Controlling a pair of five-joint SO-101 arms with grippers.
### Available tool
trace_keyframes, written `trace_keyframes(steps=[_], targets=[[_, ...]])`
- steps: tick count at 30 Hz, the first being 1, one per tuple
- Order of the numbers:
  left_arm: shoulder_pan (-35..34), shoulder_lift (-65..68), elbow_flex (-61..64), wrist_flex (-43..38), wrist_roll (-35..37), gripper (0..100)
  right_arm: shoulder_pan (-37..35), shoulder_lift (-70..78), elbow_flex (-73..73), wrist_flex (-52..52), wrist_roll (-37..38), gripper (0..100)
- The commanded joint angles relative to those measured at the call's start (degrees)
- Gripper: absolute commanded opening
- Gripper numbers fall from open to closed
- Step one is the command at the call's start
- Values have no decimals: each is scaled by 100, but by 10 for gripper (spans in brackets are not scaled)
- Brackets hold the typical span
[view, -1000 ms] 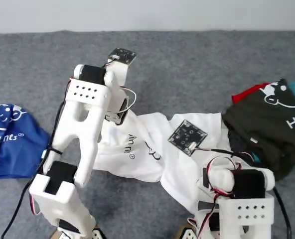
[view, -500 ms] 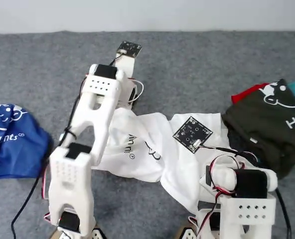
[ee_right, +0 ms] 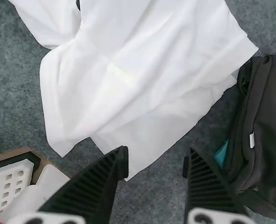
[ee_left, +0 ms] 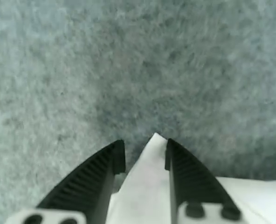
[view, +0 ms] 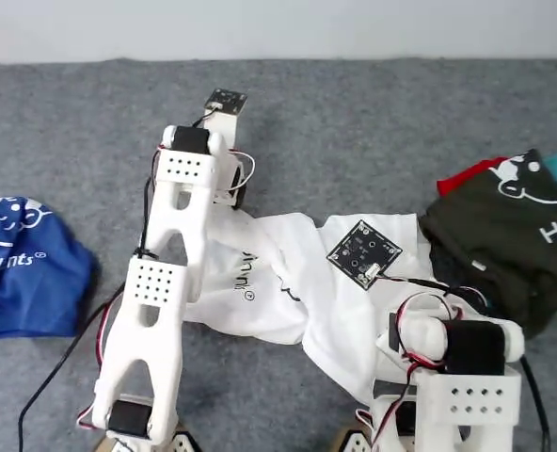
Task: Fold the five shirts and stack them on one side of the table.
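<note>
A crumpled blue shirt (view: 20, 268) lies at the left of the gray table (view: 373, 122). The left gripper (ee_left: 145, 144) is part open around a corner of the white shirt (view: 326, 311) (rumpled, mid-table). The right gripper (ee_right: 156, 154) hangs released over that shirt's near edge. A black-topped stack (view: 504, 250) sits at the right.

Bulk of white shirt (ee_left: 147, 186) cut off behind left gripper (ee_left: 143, 142) fingers (ee_left: 96, 172), black shirt (ee_right: 264, 140) beyond right gripper (ee_right: 157, 150) fingers (ee_right: 100, 182) cropped
</note>
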Motion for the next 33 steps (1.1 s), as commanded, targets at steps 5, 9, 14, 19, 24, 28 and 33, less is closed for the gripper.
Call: trace_keyframes(steps=[5,9,14,19,24,28,33], targets=[[651,-167,-66,132,-18,139,40,-31,-202,-57,-97,199],[607,-255,198,123,-18,31,40,-40,-202,-40,-97,199],[369,-281,286,123,-18,13,40,-40,-202,-48,-97,199],[211,-993,224,123,0,11,40,-40,-202,-92,-97,199],[158,-2330,629,132,9,10,48,-40,-202,-92,-97,199],[246,-3367,1578,123,-9,10,48,-40,-202,4,-105,199],[237,-4615,2967,123,-26,10,382,-40,-202,277,-176,199]])
